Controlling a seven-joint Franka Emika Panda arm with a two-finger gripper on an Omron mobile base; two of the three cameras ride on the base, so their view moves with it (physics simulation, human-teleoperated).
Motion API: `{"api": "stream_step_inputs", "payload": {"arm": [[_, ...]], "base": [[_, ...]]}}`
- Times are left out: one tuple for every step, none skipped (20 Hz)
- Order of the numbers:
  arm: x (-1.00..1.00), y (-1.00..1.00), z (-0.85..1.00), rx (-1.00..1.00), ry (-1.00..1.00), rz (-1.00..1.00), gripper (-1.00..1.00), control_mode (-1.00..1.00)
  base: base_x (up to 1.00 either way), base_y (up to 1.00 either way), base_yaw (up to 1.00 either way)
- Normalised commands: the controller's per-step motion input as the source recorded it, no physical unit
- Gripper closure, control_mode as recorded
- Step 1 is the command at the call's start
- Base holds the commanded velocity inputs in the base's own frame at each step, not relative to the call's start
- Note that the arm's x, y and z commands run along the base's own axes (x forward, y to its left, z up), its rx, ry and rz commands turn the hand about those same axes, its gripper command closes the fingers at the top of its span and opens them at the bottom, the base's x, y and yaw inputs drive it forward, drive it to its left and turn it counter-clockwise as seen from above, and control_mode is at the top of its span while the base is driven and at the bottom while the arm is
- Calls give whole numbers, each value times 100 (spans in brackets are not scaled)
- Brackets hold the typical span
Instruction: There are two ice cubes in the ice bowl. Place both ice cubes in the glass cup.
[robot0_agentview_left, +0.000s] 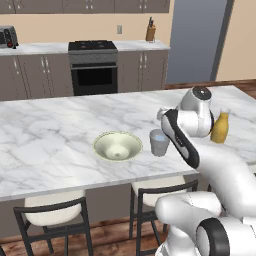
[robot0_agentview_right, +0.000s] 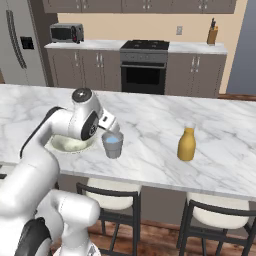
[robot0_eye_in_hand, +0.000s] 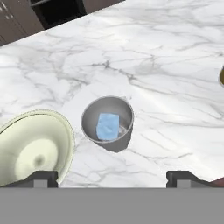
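We look straight down the gripper (robot0_eye_in_hand: 112, 177) at the glass cup (robot0_eye_in_hand: 107, 122), which sits just ahead of and between the two fingertips (robot0_eye_in_hand: 41, 178); these stand wide apart with nothing between them. Pale-blue ice (robot0_eye_in_hand: 108, 127) lies inside the cup (we cannot tell whether this patch is one cube or both lying together). The ice bowl (robot0_eye_in_hand: 30, 144) lies just beside the cup, toward the left fingertip, and its hollow looks bare; the left base view shows its inside bare as well (robot0_agentview_left: 118, 146). We judge that if a cube is left to fetch, the hand must shift sideways from cup to bowl; if not, the placing is done. A golden-yellow bottle (robot0_agentview_right: 186, 144) stands well apart on the marble counter (robot0_agentview_right: 150, 120).
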Motion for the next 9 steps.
{"api": "stream_step_inputs", "payload": {"arm": [[-100,0,100,0,-12,0,-100,-100],[-100,0,100,0,-14,0,-100,-100],[-100,0,100,0,-15,0,-100,-100],[-100,0,100,-1,-17,-1,-100,-100],[-100,1,100,-3,-16,-2,-100,-100],[-100,4,100,-7,-16,0,-100,-100],[-100,21,100,-12,-14,0,-100,-100],[-100,35,100,-16,-12,0,-100,-100],[-100,41,100,-16,-5,0,-100,-100]], "base": [[0,0,0],[0,0,0],[0,0,0],[0,0,0],[0,0,0],[0,0,0],[0,0,0],[0,0,0],[0,0,0]]}}
